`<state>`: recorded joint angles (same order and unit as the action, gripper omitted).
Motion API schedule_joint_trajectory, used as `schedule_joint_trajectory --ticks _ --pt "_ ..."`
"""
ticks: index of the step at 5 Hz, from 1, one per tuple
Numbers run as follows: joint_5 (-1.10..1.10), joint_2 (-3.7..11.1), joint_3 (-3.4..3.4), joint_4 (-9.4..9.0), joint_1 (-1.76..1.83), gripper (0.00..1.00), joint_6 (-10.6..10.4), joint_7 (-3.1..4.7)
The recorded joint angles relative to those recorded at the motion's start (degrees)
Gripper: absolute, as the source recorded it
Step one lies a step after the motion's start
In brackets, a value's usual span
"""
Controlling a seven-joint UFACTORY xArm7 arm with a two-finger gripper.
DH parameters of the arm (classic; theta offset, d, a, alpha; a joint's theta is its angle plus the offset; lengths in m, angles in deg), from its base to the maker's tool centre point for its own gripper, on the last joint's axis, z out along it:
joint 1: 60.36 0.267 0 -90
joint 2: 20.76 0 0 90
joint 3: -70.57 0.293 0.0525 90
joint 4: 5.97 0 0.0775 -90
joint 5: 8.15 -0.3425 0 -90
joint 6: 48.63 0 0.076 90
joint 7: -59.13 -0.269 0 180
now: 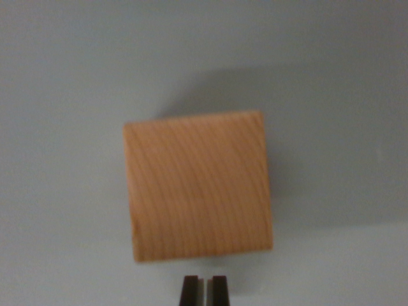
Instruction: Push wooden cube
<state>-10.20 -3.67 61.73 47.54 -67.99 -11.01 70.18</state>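
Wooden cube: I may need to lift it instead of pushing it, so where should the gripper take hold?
Grip the wooden cube across its two flat side faces, at the wrist view's left and right, coming straight down. Those faces look parallel, with bare table beside each. The gripper would probably need opening first.

The wooden cube (199,186) below me is a warm orange-tan, its top face crossed by fine, darker brown grain lines that curve in soft arcs. The surface (64,76) under it is a plain pale grey-blue with no pattern, darkening to a soft grey shadow beyond the cube's far edge and along the wrist view's right. My claw (204,290) shows as two near-black tips with a lighter strip between them.
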Motion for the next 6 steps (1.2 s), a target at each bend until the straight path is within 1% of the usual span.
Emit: schedule_joint_trajectory --ticks 1,2,3,4,5,6 --pt "0.0 0.0 0.0 0.0 0.0 1.0 0.0 0.0" --pt "-0.18 1.68 0.24 2.61 0.04 1.0 0.95 -0.24" --pt "-0.18 1.68 0.24 2.61 0.04 1.0 0.95 -0.24" --pt "-0.36 3.41 0.49 5.31 0.08 1.0 1.92 -0.48" --pt "-0.36 3.41 0.49 5.31 0.08 1.0 1.92 -0.48" --pt "-0.55 5.16 0.74 8.03 0.13 1.0 2.91 -0.73"
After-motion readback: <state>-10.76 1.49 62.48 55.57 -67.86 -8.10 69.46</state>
